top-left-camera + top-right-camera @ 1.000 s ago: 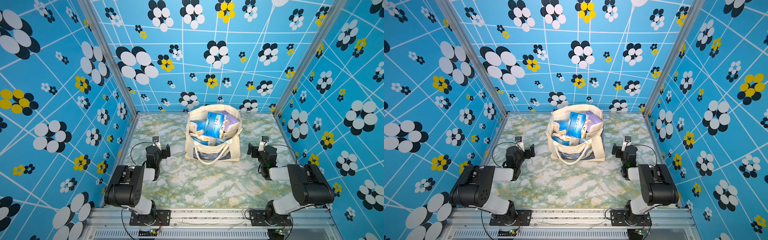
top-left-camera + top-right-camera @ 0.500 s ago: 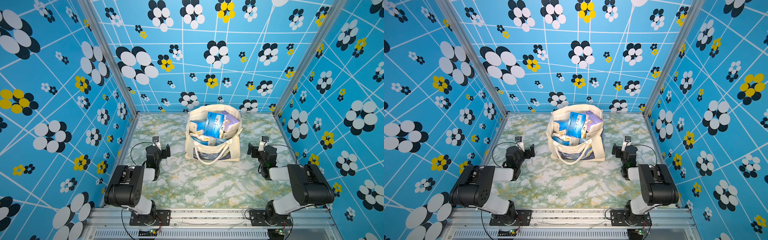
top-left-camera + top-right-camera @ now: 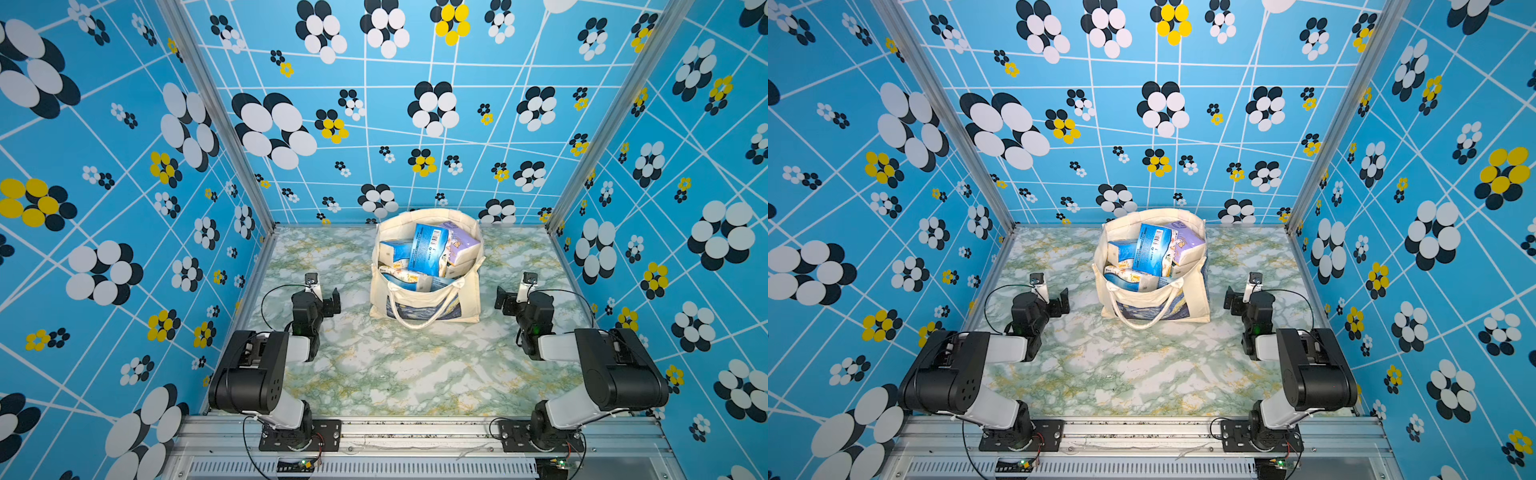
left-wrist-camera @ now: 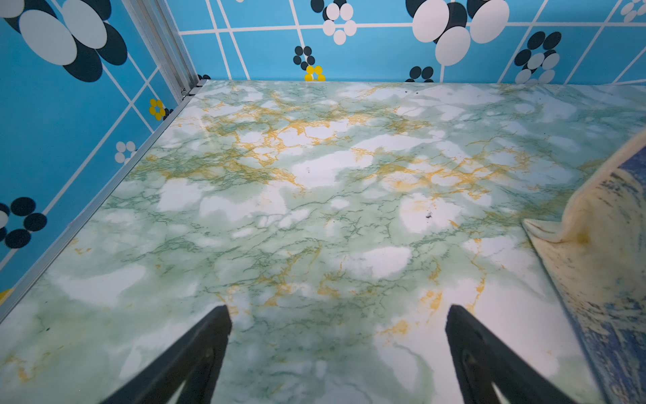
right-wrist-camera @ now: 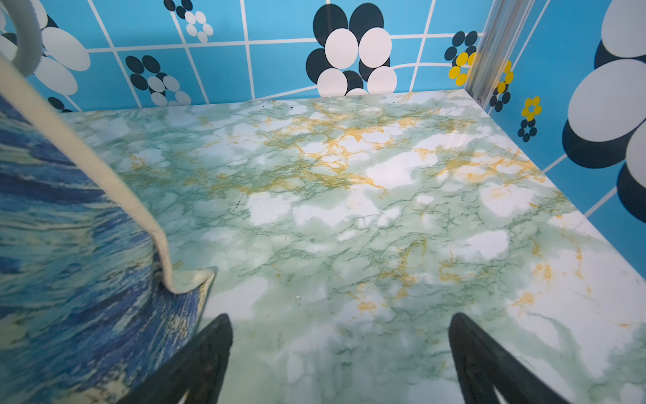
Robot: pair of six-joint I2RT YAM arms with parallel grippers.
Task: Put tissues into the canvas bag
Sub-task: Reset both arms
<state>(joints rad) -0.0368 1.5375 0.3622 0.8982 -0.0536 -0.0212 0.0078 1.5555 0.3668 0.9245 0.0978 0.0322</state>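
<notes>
Plastic-wrapped, soft and probably light and slippery, the tissues [image 3: 428,249] sit heaped in the canvas bag [image 3: 467,301] by the far edge of the bench [image 3: 395,365], best pinched across narrow sides; the left pincer [image 4: 337,311] and right pincer [image 5: 341,318] gape empty.

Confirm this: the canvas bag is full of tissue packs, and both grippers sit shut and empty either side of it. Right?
Not shut: both wrist views show jaws spread wide, so the left gripper and right gripper are open and empty. In both top views they flank the canvas bag, full of tissue packs.
</notes>
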